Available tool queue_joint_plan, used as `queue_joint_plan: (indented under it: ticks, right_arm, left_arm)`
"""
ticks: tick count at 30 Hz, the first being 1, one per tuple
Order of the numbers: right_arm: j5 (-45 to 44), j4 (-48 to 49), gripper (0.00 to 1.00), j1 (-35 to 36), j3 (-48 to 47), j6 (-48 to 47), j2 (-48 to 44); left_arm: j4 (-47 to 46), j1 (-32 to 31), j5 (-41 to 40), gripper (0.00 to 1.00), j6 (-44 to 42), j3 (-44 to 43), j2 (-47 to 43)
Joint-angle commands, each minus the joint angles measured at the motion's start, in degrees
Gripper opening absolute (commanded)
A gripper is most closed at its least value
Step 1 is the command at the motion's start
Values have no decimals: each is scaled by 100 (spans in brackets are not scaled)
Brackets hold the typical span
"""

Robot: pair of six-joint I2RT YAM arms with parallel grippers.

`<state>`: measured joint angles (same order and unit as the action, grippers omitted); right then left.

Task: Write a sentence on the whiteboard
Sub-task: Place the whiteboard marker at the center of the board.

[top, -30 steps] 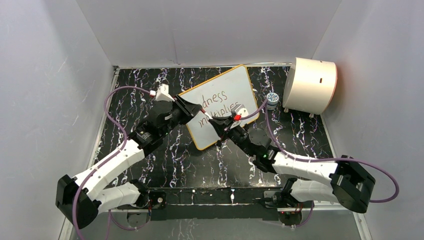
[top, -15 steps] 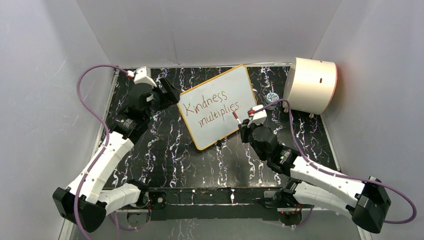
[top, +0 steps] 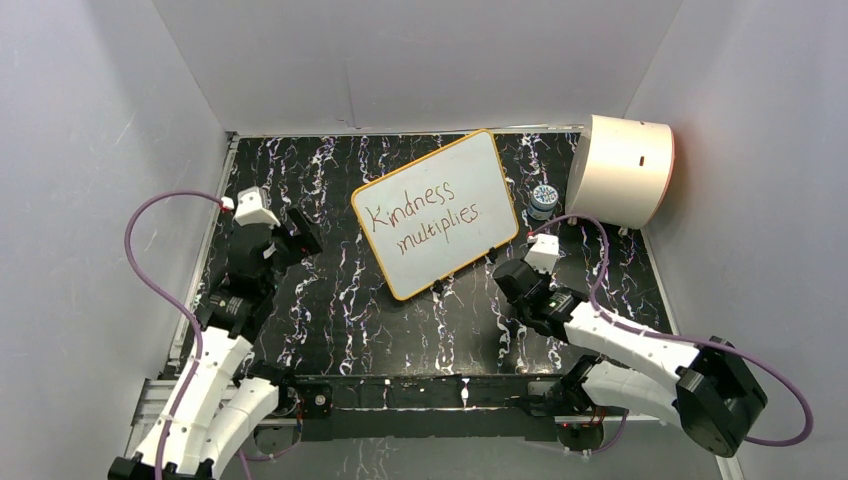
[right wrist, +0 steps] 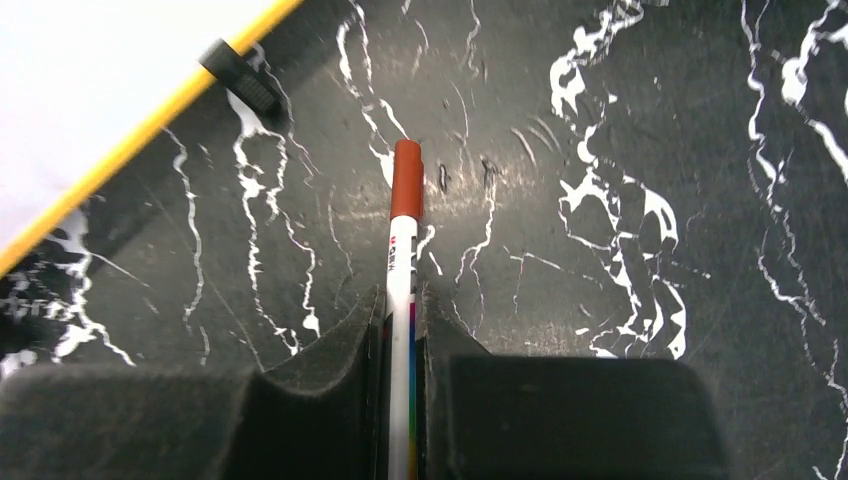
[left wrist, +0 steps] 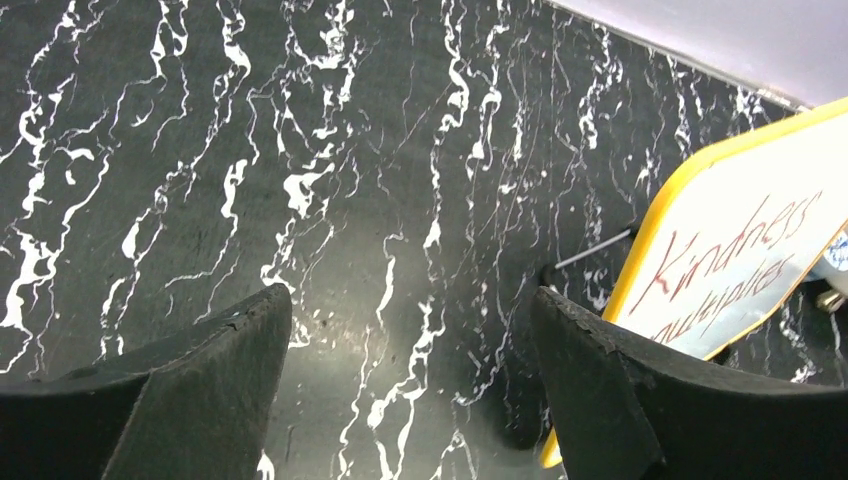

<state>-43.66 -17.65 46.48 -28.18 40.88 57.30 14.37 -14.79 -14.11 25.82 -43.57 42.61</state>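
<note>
One whiteboard is lying tilted on the black marbled mat, its orange-yellow rim turned at a slant to the table edges. You are seeing one sentence on it, made of two dark red words in two slanted lines reading "Kindness multiplies". Both lines are sitting toward the board's left and near part, leaving its far right corner bare.

Two arms are working beside the board, one on each side, and neither is touching it. The left gripper is hovering over the mat to the left of the whiteboard, its two fingers spread wide with nothing between them. Its wrist camera is catching the board's left corner and part of the lettering. The right gripper is sitting just off the board's near right edge, its two fingers pinching one marker with a white barrel. The marker's red cap is pointing out over the mat beside the rim.

To the right of the whiteboard, one cream drum is standing against the wall. One small blue-topped pot is standing between drum and board.
</note>
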Motion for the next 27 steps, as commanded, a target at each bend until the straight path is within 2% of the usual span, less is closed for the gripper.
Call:
queue_joint_plan:
  ticks: [1,4,10,13,18,19,20,21,27]
  right_arm:
    - [-196,69,0,-33,149,820,266]
    - [-176,151,5,-34,295,1083,427]
    - [-56,68,36,-38,462,1266,329]
    - [-12,-257,53,-38,405,1142,-67]
    - [-175,-1011,69,-35,106,747,-1180]
    - [-226,-1152,76,-34,-2,584,-1413]
    - [-272,-1292,92,-34,-142,427,-1613]
    - [-307,-1428,98,-38,-273,263,-1825]
    - [-599,-2078,99,-36,-1210,-481,-2742]
  left_arm:
    - [-22,6,204,86,-405,374,-650]
    - [27,10,259,86,-548,566,-1078]
    - [152,5,301,86,-647,728,-1807]
    - [307,11,212,86,-689,684,-2128]
    - [530,3,61,86,-616,668,-2506]
    - [589,8,45,86,-553,638,-2538]
    - [656,4,15,86,-507,592,-2554]
    - [743,8,-30,86,-477,544,-2556]
    - [1034,7,-29,86,-517,253,-2658]
